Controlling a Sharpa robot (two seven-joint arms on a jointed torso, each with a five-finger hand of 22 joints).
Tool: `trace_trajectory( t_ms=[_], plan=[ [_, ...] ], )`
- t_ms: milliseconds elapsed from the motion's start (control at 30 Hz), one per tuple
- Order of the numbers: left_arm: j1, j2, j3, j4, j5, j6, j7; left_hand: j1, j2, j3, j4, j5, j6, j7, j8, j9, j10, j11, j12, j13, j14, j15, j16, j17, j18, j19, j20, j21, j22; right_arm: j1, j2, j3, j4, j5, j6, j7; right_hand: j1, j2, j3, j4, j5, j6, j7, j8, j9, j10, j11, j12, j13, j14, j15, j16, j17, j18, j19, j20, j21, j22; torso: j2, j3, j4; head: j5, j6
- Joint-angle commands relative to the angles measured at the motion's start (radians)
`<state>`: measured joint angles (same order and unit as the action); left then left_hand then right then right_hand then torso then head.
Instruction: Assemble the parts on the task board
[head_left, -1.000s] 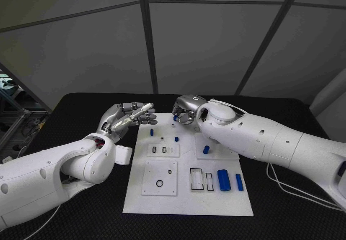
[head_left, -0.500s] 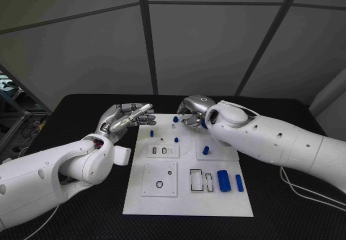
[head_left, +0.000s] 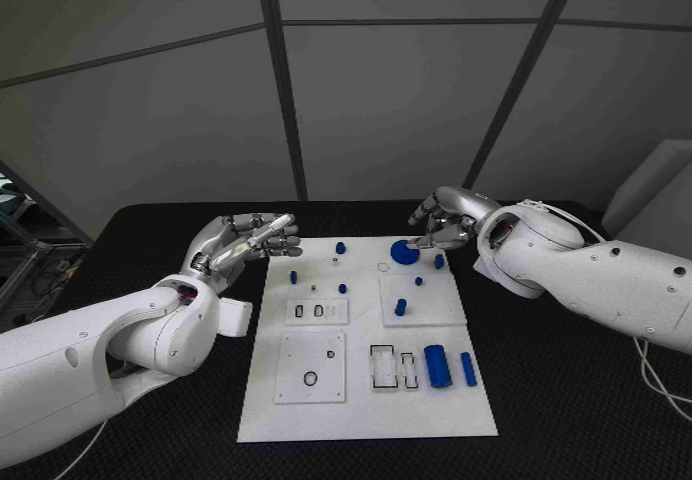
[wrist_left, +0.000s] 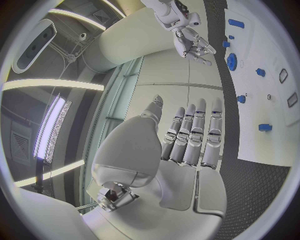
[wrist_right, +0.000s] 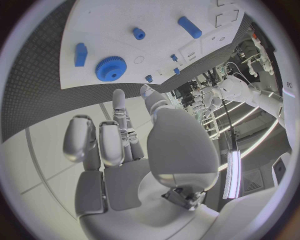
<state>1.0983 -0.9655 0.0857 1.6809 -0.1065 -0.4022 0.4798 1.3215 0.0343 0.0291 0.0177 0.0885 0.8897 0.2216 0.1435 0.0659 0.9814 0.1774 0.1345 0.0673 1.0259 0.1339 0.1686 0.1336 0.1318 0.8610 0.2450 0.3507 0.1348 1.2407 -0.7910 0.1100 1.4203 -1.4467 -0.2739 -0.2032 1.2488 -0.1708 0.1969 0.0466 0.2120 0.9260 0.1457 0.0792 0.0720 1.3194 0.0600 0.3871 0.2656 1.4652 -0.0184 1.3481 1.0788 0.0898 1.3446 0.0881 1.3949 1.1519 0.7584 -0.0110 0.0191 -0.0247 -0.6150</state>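
The white rectangular task board (head_left: 368, 400) lies mid-tabletop, its small blue plastic parts (head_left: 437, 366) scattered on it, a blue toothed gear (head_left: 404, 252) near its far edge. Left robot hand (head_left: 242, 240) and right robot hand (head_left: 447, 218) hover above the far edge, fingers apart, holding nothing.

Matt white task board (head_left: 361, 400) on rough black table (head_left: 577, 400).

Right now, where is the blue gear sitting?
In the head view the blue gear lies on the task board near its far edge, right of centre, just below the right hand, with a small blue peg beside it.
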Motion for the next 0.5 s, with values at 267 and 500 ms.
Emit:
trace_trajectory(
  t_ms=[267, 500],
  plan=[
    [0.002, 0.013, 0.001, -0.011, 0.004, 0.018, 0.005, -0.003, 0.010, -0.001, -0.008, -0.001, -0.003, 0.005, -0.005, -0.001, -0.004, 0.003, -0.008, -0.002, 0.001, 0.004, -0.008, 0.001, 0.051, 0.005, 0.000, -0.003, -0.002, 0.001, 0.023, 0.005, -0.039, 0.062, 0.106, -0.069, 0.140, 0.041, -0.183, 0.164, 0.018, -0.052, 0.010, 0.074, 0.009, -0.104, 0.006, 0.542, 0.555, 0.053, 0.006, 0.098, 0.172, -0.032, 0.064, 0.010, 0.058, 0.124, 0.002, 0.0036, 0.0009, -0.010, 0.002],
    [0.002, 0.019, 0.001, -0.017, 0.004, 0.020, 0.005, -0.003, 0.010, -0.001, -0.008, -0.001, -0.003, 0.005, -0.005, -0.001, -0.004, 0.003, -0.008, -0.002, 0.001, 0.004, -0.008, 0.001, 0.051, 0.005, 0.000, -0.003, -0.002, 0.001, 0.063, 0.005, -0.080, 0.028, 0.125, -0.078, 0.173, 0.041, -0.197, 0.194, 0.019, -0.071, 0.015, 0.096, 0.008, -0.060, 0.011, 0.701, 0.729, 0.062, 0.012, 0.125, 0.232, -0.036, 0.076, 0.014, 0.069, 0.150, 0.005, 0.0044, 0.0020, -0.013, -0.001]
  ],
)
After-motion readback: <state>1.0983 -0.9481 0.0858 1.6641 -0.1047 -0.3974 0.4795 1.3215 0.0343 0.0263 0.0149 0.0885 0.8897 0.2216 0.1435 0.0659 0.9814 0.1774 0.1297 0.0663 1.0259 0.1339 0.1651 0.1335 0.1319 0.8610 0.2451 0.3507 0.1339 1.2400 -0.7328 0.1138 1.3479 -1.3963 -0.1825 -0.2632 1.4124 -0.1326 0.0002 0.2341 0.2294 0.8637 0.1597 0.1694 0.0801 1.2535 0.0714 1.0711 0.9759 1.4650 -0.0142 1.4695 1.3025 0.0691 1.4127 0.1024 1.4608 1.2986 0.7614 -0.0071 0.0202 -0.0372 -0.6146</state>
